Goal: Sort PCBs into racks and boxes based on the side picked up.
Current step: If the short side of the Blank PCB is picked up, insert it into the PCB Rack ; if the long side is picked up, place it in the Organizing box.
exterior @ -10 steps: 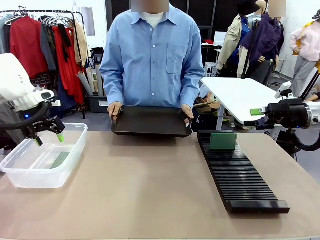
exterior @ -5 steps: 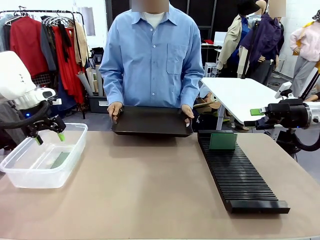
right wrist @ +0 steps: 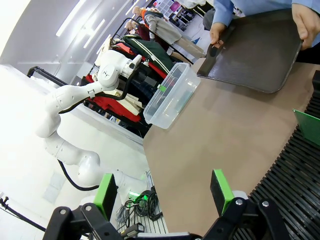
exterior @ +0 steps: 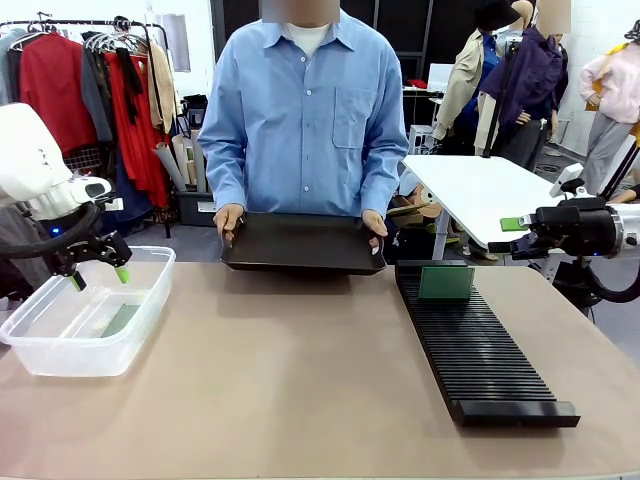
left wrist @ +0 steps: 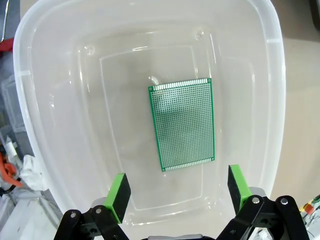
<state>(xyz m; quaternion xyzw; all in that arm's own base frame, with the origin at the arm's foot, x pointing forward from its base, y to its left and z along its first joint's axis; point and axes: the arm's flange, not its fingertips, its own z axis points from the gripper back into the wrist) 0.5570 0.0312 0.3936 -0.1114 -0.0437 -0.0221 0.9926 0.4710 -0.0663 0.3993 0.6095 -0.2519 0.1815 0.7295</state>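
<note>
Left claw (exterior: 97,277) hung wide open over the clear tub (exterior: 60,352), board (left wrist: 183,124) flat inside. Right claw (right wrist: 163,193) open too, empty, beside the rack (exterior: 478,347).

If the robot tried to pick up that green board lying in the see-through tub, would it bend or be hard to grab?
The green board looks thin and flat with straight edges, so it is probably stiff and light. It lies flat on the bottom of the clear tub, so getting fingers under an edge could be tricky, and it may slide on the smooth plastic. The left tool hangs open above it.
</note>
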